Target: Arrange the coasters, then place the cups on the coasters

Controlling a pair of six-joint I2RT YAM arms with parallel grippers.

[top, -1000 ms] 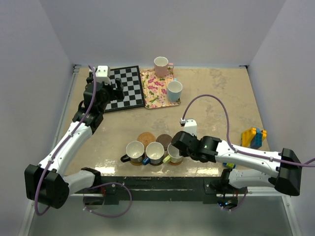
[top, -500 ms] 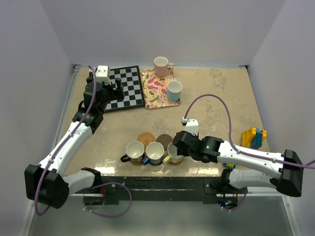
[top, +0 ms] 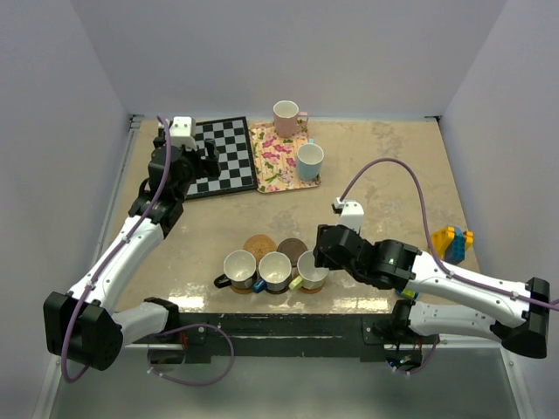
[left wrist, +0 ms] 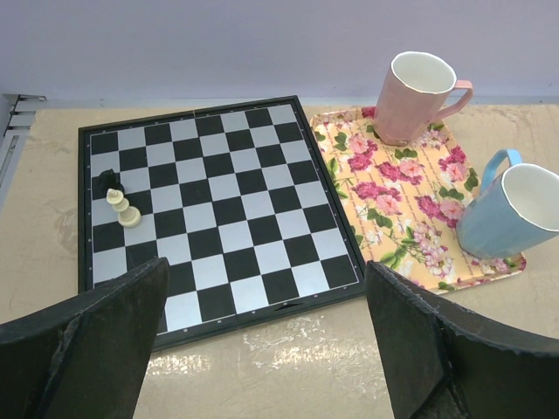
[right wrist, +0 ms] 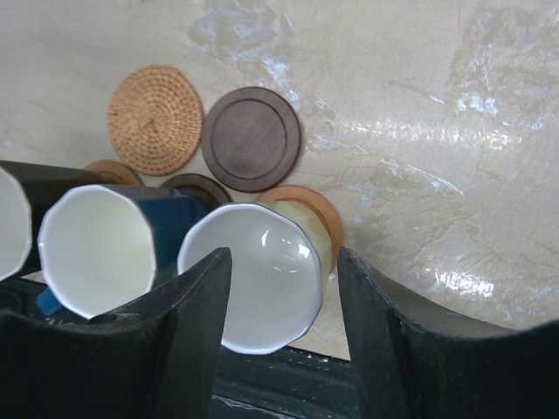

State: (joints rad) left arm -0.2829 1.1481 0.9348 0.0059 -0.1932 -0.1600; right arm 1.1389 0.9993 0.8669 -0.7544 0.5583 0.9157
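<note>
Three cups stand in a row at the near edge: black, dark blue and yellow-green. In the right wrist view the yellow-green cup sits on an orange-brown coaster, and the dark blue cup sits on a dark brown coaster. Behind them lie a bare woven coaster and a bare dark brown coaster. My right gripper hangs open just above the yellow-green cup, jaws apart on either side. The pink cup and light blue cup stand on the floral tray. My left gripper is open and holds nothing.
A chessboard with two small pieces lies under the left gripper, beside the tray. Coloured toy blocks sit at the right side of the table. The black front rail runs close under the row of cups.
My right gripper has opened off the yellow-green cup and its arm has risen. The cup stays on its coaster. The left arm has not moved.
</note>
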